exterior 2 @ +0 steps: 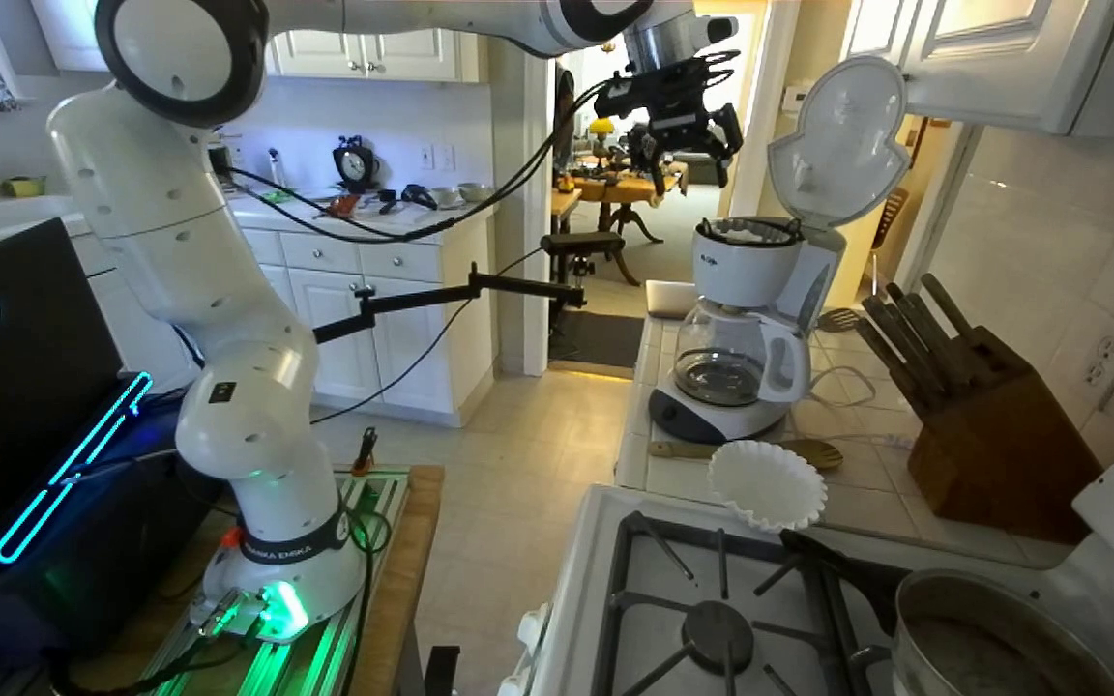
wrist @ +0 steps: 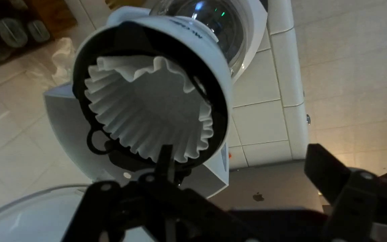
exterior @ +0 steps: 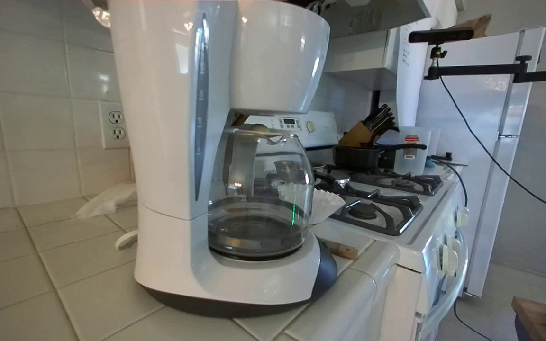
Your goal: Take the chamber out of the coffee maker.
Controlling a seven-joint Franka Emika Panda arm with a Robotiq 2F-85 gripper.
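The white coffee maker stands on the tiled counter, also in an exterior view and the wrist view. Its lid is raised. The black chamber sits in its top; in the wrist view the chamber is lined with a white pleated filter, and its thin loop handle sticks out at the rim. The glass carafe is on the base plate. My gripper is open and empty, above and beside the machine, apart from it. In the wrist view one finger of the gripper overlaps the filter.
A loose paper filter and a wooden spoon lie in front of the machine. A knife block, stove and pot stand nearby. A laptop lies behind it. A camera arm crosses below my gripper.
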